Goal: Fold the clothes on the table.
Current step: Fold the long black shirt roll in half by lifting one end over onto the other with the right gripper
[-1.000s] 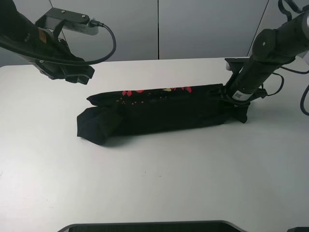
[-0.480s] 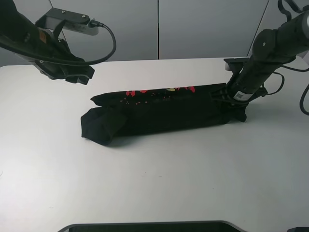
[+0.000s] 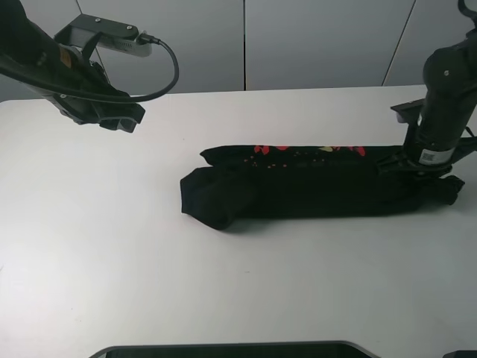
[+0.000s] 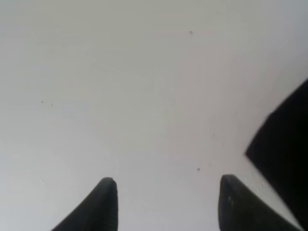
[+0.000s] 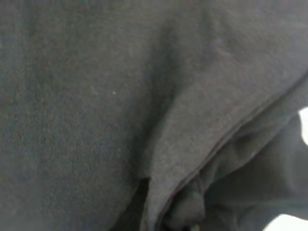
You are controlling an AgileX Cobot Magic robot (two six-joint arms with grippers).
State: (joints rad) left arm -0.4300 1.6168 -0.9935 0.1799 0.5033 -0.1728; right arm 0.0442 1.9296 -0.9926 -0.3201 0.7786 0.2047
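Note:
The black T-shirt (image 3: 320, 186) lies on the white table (image 3: 112, 261) as a long narrow strip, right of the middle. Red and yellow print (image 3: 305, 149) shows along its far edge, and its left end is a bunched lump (image 3: 212, 198). My right gripper (image 3: 421, 170) is low at the strip's right end and shut on the cloth. The right wrist view is filled by black fabric (image 5: 120, 96) and shows no fingers. My left gripper (image 3: 112, 119) hangs open and empty above the table's back left; in the left wrist view it (image 4: 168, 183) is over bare table.
A dark flat object (image 3: 231, 349) sits at the table's front edge. Grey wall panels (image 3: 320, 45) stand behind the table. A black shape (image 4: 286, 139) shows at one side of the left wrist view; I cannot tell what it is.
My right gripper has moved to the right and dragged the whole shirt strip with it across the table. The left arm has not moved.

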